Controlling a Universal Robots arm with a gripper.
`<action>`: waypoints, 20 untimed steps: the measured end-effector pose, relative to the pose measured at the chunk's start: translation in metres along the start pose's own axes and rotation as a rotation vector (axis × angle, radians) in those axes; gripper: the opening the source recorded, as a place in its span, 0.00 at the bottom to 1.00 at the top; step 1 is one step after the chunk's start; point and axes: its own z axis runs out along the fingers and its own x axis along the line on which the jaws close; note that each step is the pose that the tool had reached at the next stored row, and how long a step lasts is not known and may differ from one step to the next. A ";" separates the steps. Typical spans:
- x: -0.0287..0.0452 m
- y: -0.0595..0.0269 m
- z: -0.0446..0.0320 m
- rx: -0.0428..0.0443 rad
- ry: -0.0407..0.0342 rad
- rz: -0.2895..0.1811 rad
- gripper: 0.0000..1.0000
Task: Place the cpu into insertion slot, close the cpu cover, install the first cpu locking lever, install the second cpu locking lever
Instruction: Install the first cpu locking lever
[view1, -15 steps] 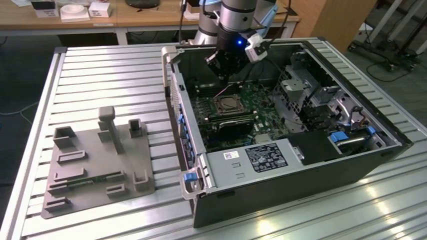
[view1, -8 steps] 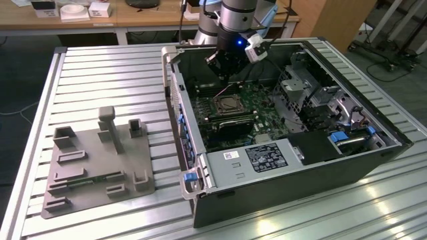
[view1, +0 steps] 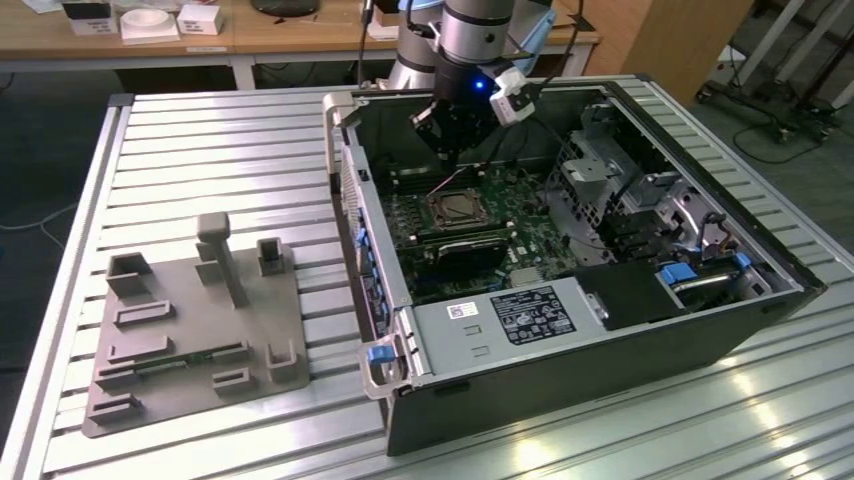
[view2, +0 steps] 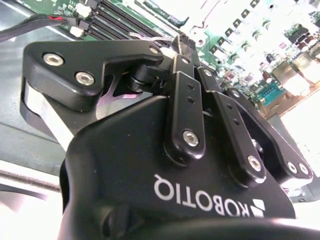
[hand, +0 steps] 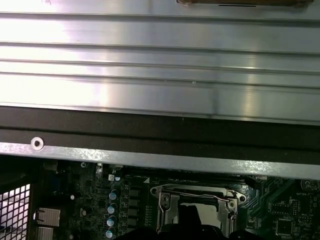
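Exterior view first: the gripper (view1: 449, 143) hangs inside the open computer case (view1: 747, 330), low over the motherboard (view1: 514, 215) and just to the far side of the socket; as far as I can judge it touches nothing. I can tell from the second wrist view that the pincer is shut, and I see nothing carried in it. The cpu (view1: 463, 208) looks to be seated in the socket already, a pale tan square near the middle of the board. In the first wrist view the cpu cover (hand: 167, 207) appears as a silvery frame lying around that square, though I would not swear it is fully down, and 1 thin wire lever (hand: 200, 193) runs along the frame's far edge. I judge the chip light, stiff and easily damaged underneath, so it should be taken only by 2 opposite edges. The cover is thin sheet metal on a hinge and best pushed at its free edge. The lever looks springy and slippery, so I would press near its end. A grey fixture tray (view1: 200, 330) sits on the table (view1: 214, 130), well apart at the exterior view's left.
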 end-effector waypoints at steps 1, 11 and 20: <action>-0.0001 0.0001 0.0004 -0.0001 -0.0002 0.000 0.10; -0.0027 0.0067 0.0096 -0.0001 -0.0002 0.005 0.10; -0.0045 0.0065 0.0187 -0.0001 -0.0002 0.005 0.10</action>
